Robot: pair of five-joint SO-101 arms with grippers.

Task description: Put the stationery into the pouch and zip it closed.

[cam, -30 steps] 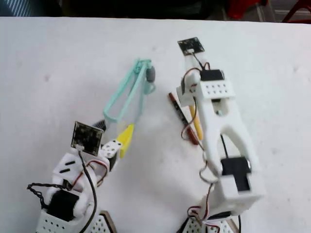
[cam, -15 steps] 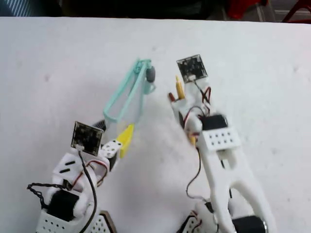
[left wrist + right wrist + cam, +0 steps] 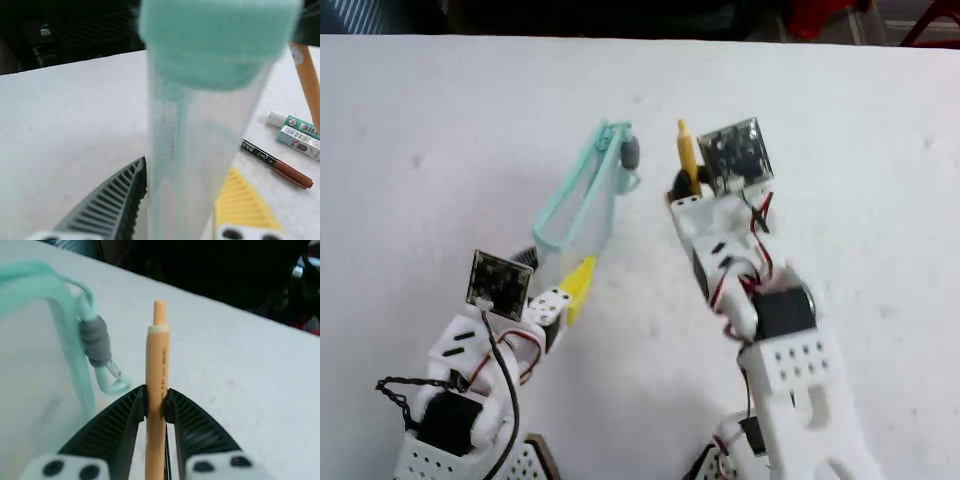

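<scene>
Pen (image 3: 687, 150), clamped in right jaws, has advanced beside pouch (image 3: 582, 195).

Held between the left jaws, the pouch (image 3: 220, 45) sits so close that its mint end beyond them is only a blur, and its near end runs off the picture's edge. The orange pen (image 3: 157, 370) clamped in the right jaws is cut off behind them. From above, the right arm (image 3: 760, 300) covers its rear part. Past the left jaws, a labelled stick (image 3: 300, 137) is cropped.

Overhead; wrist close-ups, pouch (image 3: 582, 195) shared
</scene>
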